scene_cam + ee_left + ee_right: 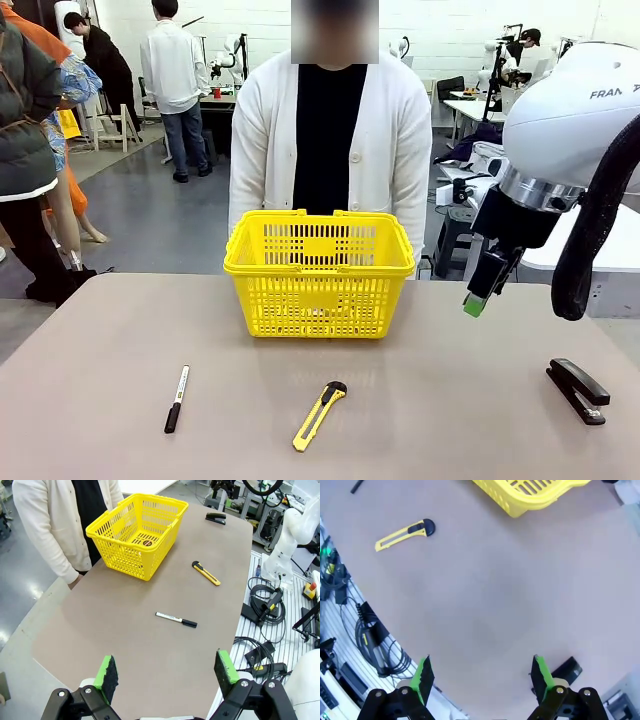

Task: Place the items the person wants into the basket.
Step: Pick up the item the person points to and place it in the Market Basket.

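The yellow lattice basket (318, 275) stands at the table's far middle, handles folded down, nothing showing inside it (135, 535). The person (325, 130), in a white cardigan, stands right behind it. A black stapler (578, 390) lies near the table's right front edge; it also shows far off as the stapler (216, 518) and as a corner of the stapler (568, 669) beside one finger. My right gripper (478, 300) hangs open above the table, right of the basket and behind the stapler, its jaws wide (481, 674) and holding nothing. My left gripper (166, 670) is open and high over the table's left end.
A white-barrelled marker with a black cap (177, 398) lies front left. A yellow-and-black utility knife (320, 415) lies front centre, also visible as the knife (405, 535). Cables and boxes (265, 610) sit beyond the table's near edge. Other people stand in the background.
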Controlling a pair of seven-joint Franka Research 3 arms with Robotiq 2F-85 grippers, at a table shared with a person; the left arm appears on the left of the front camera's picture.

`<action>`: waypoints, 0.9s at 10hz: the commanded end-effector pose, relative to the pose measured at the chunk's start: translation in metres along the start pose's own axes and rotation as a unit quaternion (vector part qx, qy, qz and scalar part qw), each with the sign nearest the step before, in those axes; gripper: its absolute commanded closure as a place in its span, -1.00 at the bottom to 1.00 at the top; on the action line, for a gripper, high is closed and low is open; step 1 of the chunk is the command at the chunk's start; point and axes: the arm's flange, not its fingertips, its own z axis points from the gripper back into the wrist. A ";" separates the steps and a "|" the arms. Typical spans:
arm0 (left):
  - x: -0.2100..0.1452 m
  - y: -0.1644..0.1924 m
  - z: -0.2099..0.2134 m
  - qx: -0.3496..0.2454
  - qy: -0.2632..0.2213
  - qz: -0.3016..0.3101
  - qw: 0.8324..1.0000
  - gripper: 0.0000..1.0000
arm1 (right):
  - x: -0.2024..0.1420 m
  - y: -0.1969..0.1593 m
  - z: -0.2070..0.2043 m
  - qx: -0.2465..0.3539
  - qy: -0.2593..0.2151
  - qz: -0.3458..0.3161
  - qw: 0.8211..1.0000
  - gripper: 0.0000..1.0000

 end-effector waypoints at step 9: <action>0.000 -0.001 0.001 0.000 -0.006 -0.003 1.000 -1.00 | 0.002 0.000 -0.001 -0.006 0.002 -0.001 1.000 -1.00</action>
